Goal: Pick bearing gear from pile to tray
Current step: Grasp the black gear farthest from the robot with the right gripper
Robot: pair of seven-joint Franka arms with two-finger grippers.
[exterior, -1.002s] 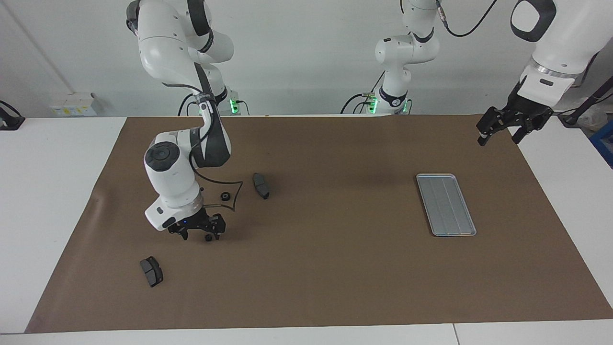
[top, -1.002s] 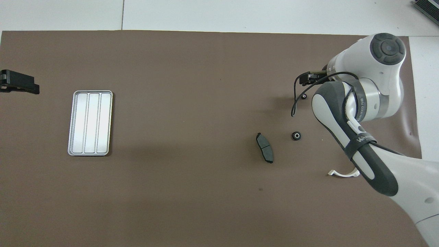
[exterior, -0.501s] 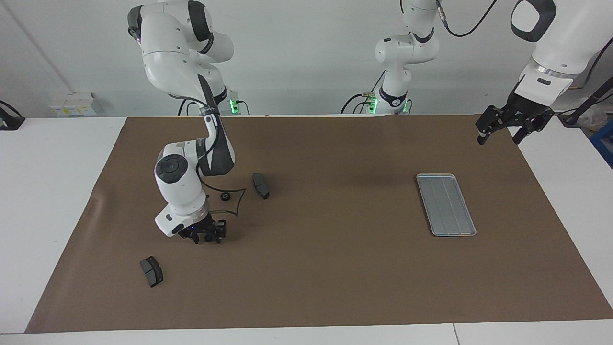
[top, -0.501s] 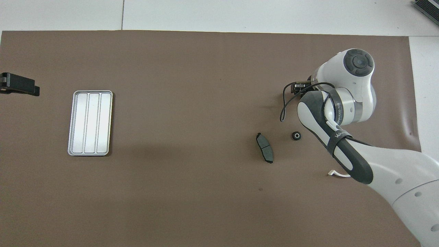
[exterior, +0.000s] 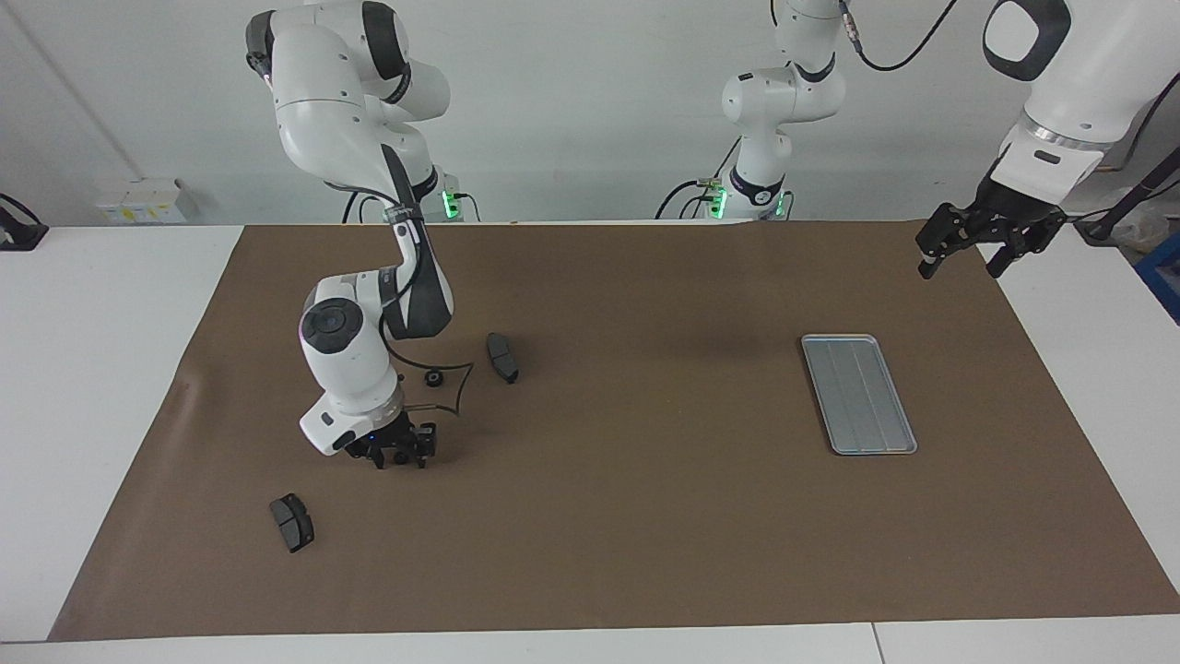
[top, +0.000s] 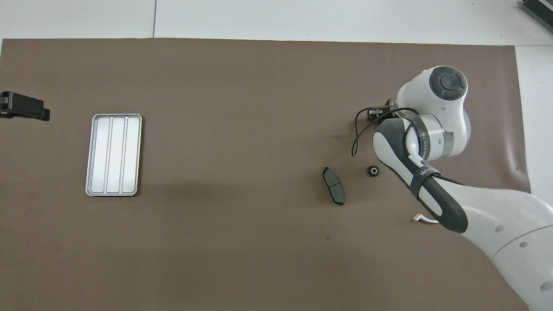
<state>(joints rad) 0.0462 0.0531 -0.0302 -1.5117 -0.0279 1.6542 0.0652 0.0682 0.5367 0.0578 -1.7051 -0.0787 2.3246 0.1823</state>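
Right jaws low over mat (exterior: 645,516)

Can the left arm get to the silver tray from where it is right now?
Probably yes. The left tool hangs in the air near the tray, at the same end of the table, and nothing stands between them. The tray holds nothing.

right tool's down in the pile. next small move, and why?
Probably a short straight lift of the right tool, checking a gear comes up: it sits low at the mat, and whether it holds one is hidden. One black gear lies loose nearer the robots. The tray is toward the left arm's end, where the open left tool waits.
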